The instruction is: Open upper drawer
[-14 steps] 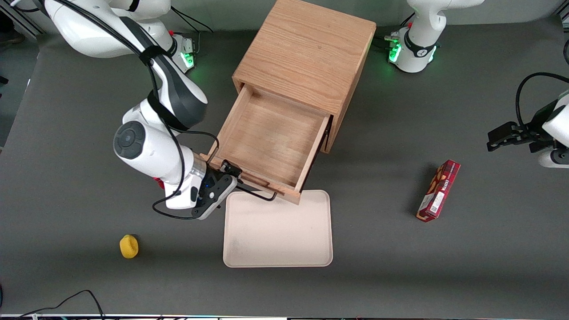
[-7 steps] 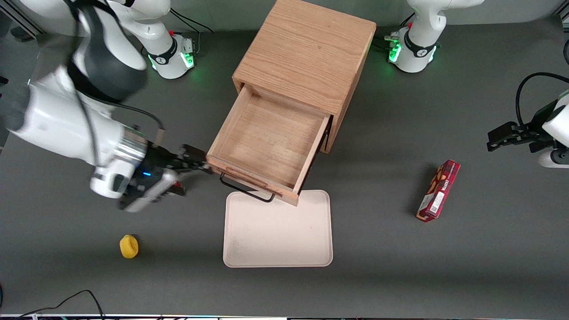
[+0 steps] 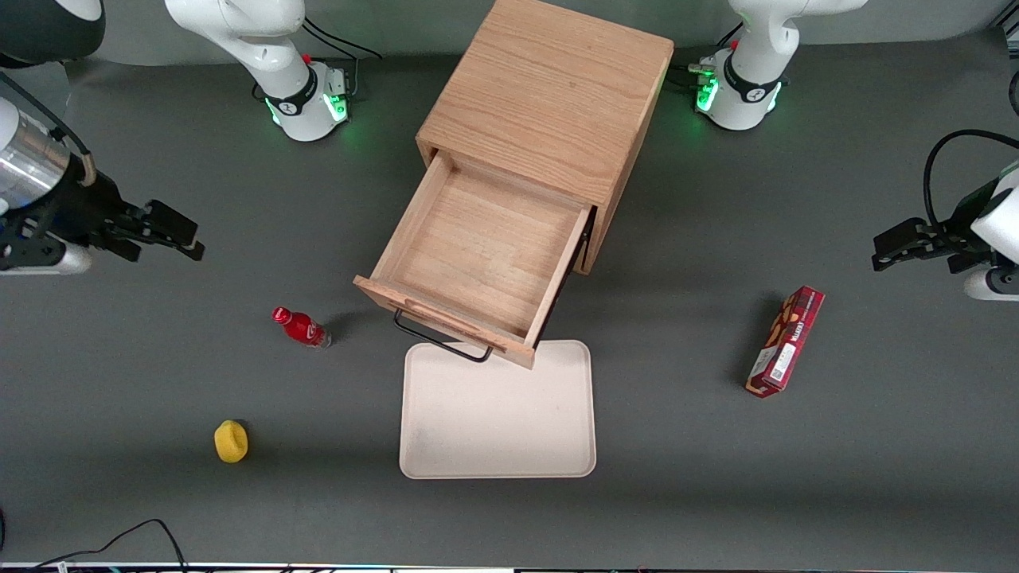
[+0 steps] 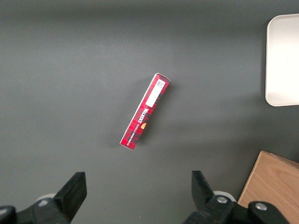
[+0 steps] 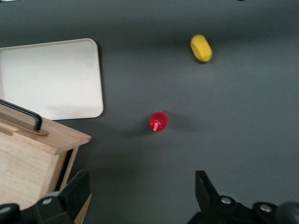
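You had the gripper [image 3: 185, 239] hanging free over the bare table toward the working arm's end, at about nine o'clock from the upper drawer [image 3: 478, 255], well apart from it and holding nothing; the right wrist view showed its two fingers [image 5: 74, 189] spread wide. At about seven o'clock from the drawer lay a small yellow object [image 3: 231, 442], and nearer in, close to the drawer's corner, a little red bottle [image 3: 301, 327] whose cap carried a pale mark too small to read. The upper drawer itself stood pulled well out of the oak cabinet [image 3: 549, 103], its box empty and its front overhanging the edge of the cream tray [image 3: 497, 446] at six o'clock, so I judged the opening as good as done. It looked to be rigid wood, light while empty, and likely to run straight on its slides rather than flex; the place to take hold was the middle of the thin black bar handle [image 3: 442, 342], where a pinch across the bar would keep the pull square, though the smooth bar could slip in a loose grip. At about four o'clock, toward the parked arm's end, a red tartan box [image 3: 786, 341] lay flat with a white label; its lettering seemed to read "Walkers", but I could not be sure.
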Robot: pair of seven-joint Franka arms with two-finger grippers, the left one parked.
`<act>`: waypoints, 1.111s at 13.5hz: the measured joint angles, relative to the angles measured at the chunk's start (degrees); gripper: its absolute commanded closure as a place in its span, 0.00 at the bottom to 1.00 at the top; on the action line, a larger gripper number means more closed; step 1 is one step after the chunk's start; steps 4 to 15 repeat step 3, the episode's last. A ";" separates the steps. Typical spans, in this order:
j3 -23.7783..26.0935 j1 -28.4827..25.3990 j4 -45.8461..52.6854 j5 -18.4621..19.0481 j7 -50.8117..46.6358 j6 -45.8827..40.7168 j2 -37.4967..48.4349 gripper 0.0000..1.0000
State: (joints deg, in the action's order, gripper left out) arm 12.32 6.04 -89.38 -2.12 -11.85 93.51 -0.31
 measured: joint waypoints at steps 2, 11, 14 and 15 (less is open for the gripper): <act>0.00 0.79 -1.10 0.39 -0.12 -0.02 1.46 0.00; 0.00 0.99 -1.36 0.41 -0.32 -0.02 1.67 0.00; 0.00 0.99 -1.36 0.41 -0.32 -0.02 1.67 0.00; 0.00 0.99 -1.36 0.41 -0.32 -0.02 1.67 0.00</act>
